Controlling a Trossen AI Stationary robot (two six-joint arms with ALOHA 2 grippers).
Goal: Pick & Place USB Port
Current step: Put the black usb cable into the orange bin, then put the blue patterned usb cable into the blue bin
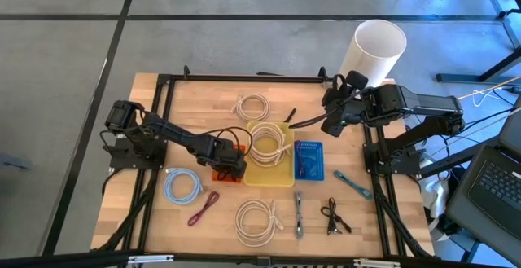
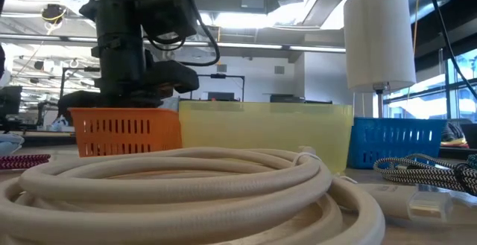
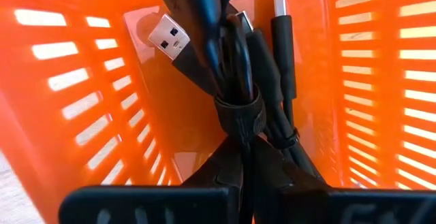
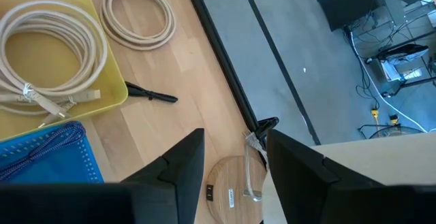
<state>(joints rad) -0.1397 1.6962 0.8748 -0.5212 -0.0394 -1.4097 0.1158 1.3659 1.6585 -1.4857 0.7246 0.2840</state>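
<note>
Across the wooden desk (image 1: pixel 163 227), black frame rails border the work area, with grey floor beyond and a tall white cylinder (image 1: pixel 373 50) standing at the far right corner.

Left gripper (image 1: pixel 230 164): lowered into the orange basket (image 1: pixel 228 169), which sits just left of the yellow bin (image 1: pixel 270 177). The left wrist view shows the jaws closed on a bundled black USB cable (image 3: pixel 238 108), tied with a strap, inside the orange basket; its silver USB plug (image 3: pixel 165 37) lies against the basket's slatted wall. Whether the bundle rests on the basket floor cannot be determined.

Right gripper (image 1: pixel 332 115): held above the far right part of the desk, clear of all items. The right wrist view shows its jaws apart and empty.

Remaining items, by size:
- Yellow bin holds a cream coiled cable (image 1: pixel 269 143).
- Blue basket (image 1: pixel 308 160), touching the yellow bin's right side, holds a blue braided cable.
- Cream coil (image 1: pixel 259 221) at the near edge; another cream coil (image 1: pixel 253 107) behind the yellow bin.
- Light blue coil (image 1: pixel 182 186) left of centre.
- Red cable (image 1: pixel 203 207) just beside it.
- Teal cable (image 1: pixel 352 183), black cable (image 1: pixel 333 217) and a grey cable (image 1: pixel 299 213) at the right front.

Room in low view: open ceiling with lights, windows at right.
</note>
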